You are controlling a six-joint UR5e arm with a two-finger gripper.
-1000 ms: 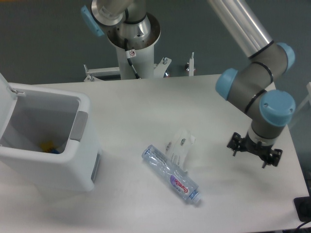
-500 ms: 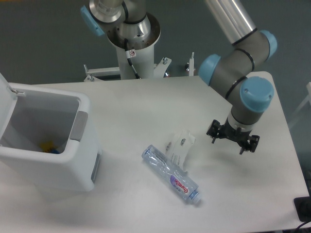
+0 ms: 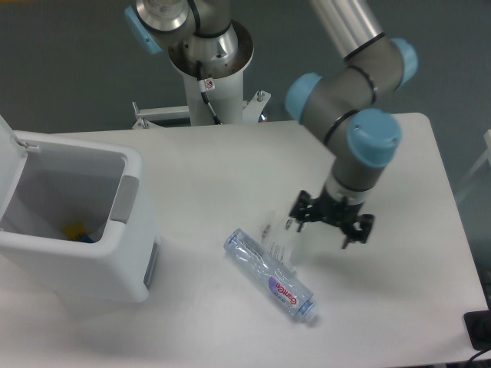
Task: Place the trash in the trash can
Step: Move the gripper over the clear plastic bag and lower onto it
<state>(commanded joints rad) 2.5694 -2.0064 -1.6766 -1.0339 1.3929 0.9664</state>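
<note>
The pincer (image 3: 331, 223) is being carried leftward across the counter (image 3: 230, 176): a second ago it was hanging near the right edge, and it is now seen just beside the clear cup-like piece (image 3: 281, 234), at that piece's right. Its two fingers are being held spread apart, with nothing gripped between them. The bottle (image 3: 270, 274) is being left lying on its side in the same spot as before, label up, its pale cap pointing toward the near right, with the cup-like piece touching its upper side. The trash can (image 3: 77, 222) is being kept at the left with its lid (image 3: 6, 146) raised; something small, yellow and blue, is being held at its bottom (image 3: 77, 231).
</note>
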